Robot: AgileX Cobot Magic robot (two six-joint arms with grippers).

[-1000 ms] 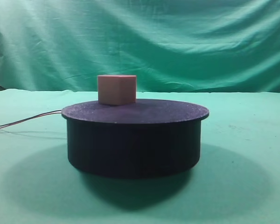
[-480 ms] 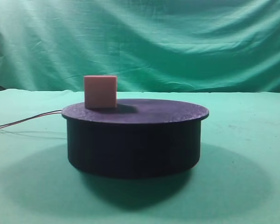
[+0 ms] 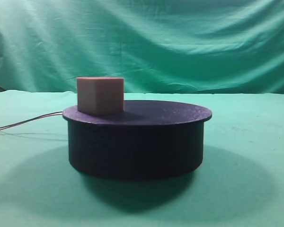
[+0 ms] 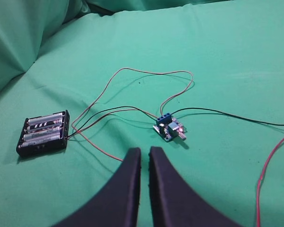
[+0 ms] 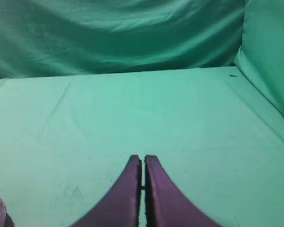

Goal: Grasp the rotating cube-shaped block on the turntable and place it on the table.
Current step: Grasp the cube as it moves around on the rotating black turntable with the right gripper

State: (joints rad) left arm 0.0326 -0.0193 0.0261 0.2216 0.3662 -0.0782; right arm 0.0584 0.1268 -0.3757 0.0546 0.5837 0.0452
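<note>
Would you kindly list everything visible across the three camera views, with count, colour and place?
cube-shaped block: one, pinkish-salmon, on the turntable's left edge
turntable: one, black, centre of the table
table: one, green cloth, under everything
backdrop: one, green, draped behind
battery holder: one, black, three cells, on the cloth at left
circuit board: one, blue, right of the holder
wires: several, red and black, joining holder and board
left gripper: one, black fingers, shut
right gripper: one, dark fingers, shut

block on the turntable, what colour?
Pinkish-salmon cube-shaped block, plain matte faces; exterior high view shows it best.
</note>
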